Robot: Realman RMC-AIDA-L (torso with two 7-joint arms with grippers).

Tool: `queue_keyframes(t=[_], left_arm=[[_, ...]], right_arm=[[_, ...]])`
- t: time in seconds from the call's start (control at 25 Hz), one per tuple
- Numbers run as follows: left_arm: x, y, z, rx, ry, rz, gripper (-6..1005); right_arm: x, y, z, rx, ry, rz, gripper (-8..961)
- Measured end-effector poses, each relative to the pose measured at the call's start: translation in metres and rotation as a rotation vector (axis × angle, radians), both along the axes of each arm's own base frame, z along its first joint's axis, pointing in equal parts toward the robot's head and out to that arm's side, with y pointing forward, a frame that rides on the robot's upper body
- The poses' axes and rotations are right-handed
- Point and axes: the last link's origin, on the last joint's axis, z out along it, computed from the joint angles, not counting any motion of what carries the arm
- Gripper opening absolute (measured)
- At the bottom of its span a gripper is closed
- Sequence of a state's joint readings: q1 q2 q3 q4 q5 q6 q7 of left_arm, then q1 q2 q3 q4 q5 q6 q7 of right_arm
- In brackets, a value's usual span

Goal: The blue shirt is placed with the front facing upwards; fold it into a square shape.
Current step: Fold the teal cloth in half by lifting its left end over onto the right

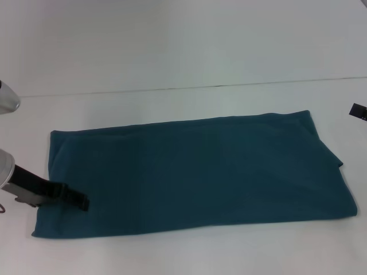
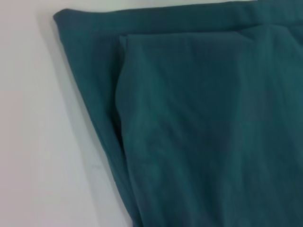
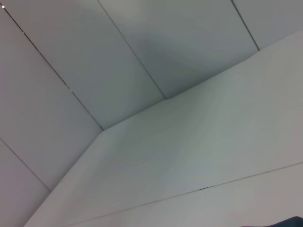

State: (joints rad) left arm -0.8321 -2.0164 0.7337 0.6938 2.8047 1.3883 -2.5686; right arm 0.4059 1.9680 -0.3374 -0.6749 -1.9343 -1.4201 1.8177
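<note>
One blue shirt (image 1: pixel 200 172) folded, long axis left-right; left claw (image 1: pixel 80 200) over its left end, grip state unclear.

The head view looks forward and down from above onto the whole white desk (image 1: pixel 172 252) and folded teal-blue cotton shirt (image 1: pixel 195 172). The left wrist view sits close over that shirt's (image 2: pixel 199 132) corner. The right wrist view faces desk (image 3: pixel 213 142) and wall.

Right gripper (image 1: pixel 359 111) (mostly out of frame)
</note>
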Motion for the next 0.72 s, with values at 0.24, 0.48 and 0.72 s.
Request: queue_keyframes(t=[0.24, 0.48, 0.72], left_arm=[[0.005, 0.002, -0.001, 0.002, -0.016, -0.014, 868], [0.009, 0.003, -0.001, -0.001, -0.035, -0.028, 863], [0.012, 0.004, -0.001, -0.003, -0.037, -0.04, 858]], right_arm=[[0.0, 0.0, 0.0, 0.001, -0.001, 0.0, 917], [0.0, 0.001, 0.0, 0.001, -0.001, 0.0, 916], [-0.001, 0.001, 0.0, 0.001, -0.001, 0.001, 917]])
